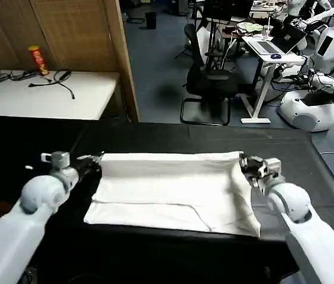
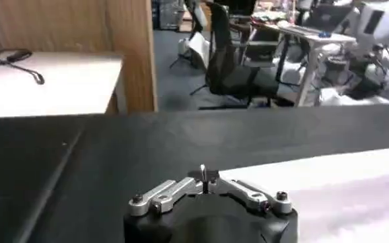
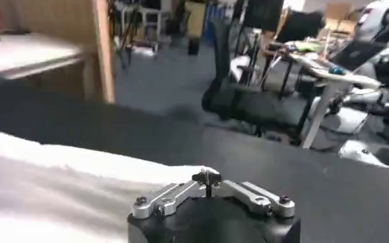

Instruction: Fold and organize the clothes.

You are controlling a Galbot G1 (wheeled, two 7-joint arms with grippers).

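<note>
Centrally on the black table (image 1: 308, 154) lies the white T-shirt (image 1: 172, 189), folded into a wide rectangle, plain side up; the left gripper (image 1: 91, 158) sits at its far left corner and the right gripper (image 1: 246, 163) at its far right corner; whether either gripper's fingers clasp cloth cannot be told.

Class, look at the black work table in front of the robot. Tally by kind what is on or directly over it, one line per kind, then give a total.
White cotton T-shirt, partly folded flat: 1
Robot grippers at the shirt's far corners, left gripper and right gripper: 2
Total: 3
</note>
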